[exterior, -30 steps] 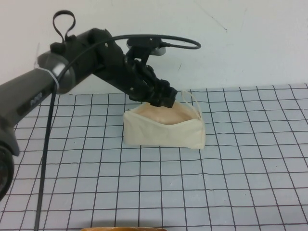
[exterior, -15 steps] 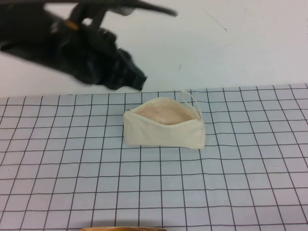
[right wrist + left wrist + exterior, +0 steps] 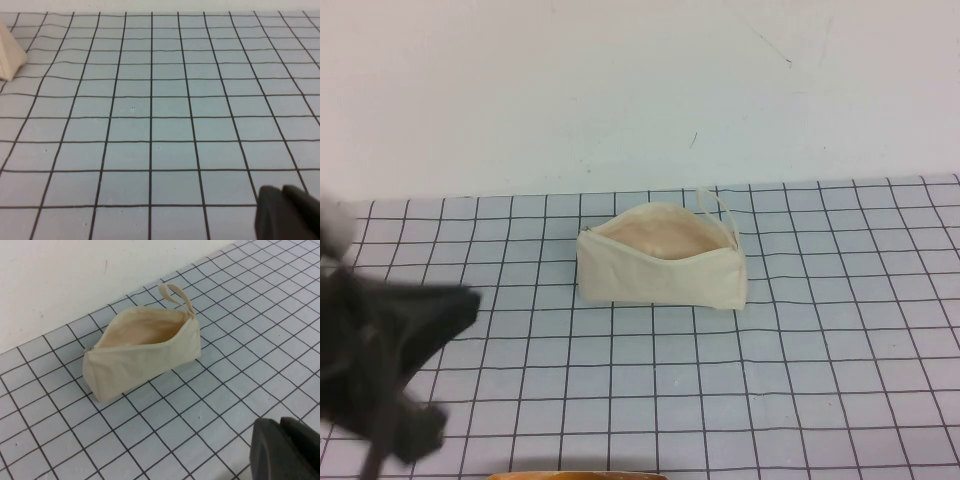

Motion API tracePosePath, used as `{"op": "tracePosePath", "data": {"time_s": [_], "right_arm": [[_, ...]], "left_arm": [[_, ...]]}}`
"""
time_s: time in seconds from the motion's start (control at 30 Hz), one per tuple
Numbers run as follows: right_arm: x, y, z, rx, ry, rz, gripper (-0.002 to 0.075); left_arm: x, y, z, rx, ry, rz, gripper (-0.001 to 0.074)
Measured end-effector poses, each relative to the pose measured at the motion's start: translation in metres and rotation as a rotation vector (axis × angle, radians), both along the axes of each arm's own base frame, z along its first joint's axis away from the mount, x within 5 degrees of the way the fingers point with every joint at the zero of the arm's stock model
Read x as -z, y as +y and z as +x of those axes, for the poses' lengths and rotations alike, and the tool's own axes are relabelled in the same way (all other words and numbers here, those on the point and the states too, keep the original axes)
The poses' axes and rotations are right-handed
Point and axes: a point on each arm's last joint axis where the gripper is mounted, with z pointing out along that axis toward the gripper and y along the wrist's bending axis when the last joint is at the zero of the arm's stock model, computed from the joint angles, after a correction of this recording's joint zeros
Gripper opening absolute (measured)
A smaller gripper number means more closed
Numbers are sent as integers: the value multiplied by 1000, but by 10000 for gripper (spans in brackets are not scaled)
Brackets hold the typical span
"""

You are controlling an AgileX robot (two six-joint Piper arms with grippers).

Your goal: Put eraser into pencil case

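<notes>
The pencil case [image 3: 661, 270] lies lengthwise left-right, mouth up; left tool [image 3: 287, 450] and right tool [image 3: 290, 212] states unclear.

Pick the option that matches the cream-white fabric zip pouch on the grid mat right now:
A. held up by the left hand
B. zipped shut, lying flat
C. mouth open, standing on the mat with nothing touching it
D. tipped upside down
C: the cream-white fabric zip pouch stands with its peach-lined mouth open; the left hand is blurred, apart at the mat's near-left; the right hand is elsewhere.

Even soft light, faint shadows, left arm [image 3: 380, 370] motion-blurred
</notes>
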Motion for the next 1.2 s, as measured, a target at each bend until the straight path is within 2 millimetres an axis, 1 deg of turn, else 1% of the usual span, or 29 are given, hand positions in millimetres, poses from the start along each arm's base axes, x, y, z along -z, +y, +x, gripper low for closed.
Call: {"op": "tracePosePath", "data": {"time_s": [0.1,0.2,0.27,0.37,0.5,0.6,0.77,0.83,0.93,1.03,1.13,1.2], "right_arm": [[0,0,0,0,0,0,-3],[0,0,0,0,0,0,-3],[0,0,0,0,0,0,-3],[0,0,0,0,0,0,-3],[0,0,0,0,0,0,-3],[0,0,0,0,0,0,-3],[0,0,0,0,0,0,-3],[0,0,0,0,0,0,-3],[0,0,0,0,0,0,-3],[0,0,0,0,0,0,-3],[0,0,0,0,0,0,-3],[0,0,0,0,0,0,-3]], "left_arm": [[9,9,-21,-9,-27,-14,0],[15,16,-37,-18,-46,-34,0],[21,20,-46,-26,-59,-30,0],[32,25,-53,-69,-32,-48,0],[52,31,-58,-134,27,-71,0],[65,33,-58,-165,22,-93,0],[86,42,-59,-242,-129,-151,0],[97,46,-61,-264,-216,-155,0],[116,52,-65,-296,-300,-140,0],[136,58,-69,-375,-292,-168,0],[152,65,-71,-475,-276,-191,0],[158,68,-72,-524,-277,-188,0]]}}
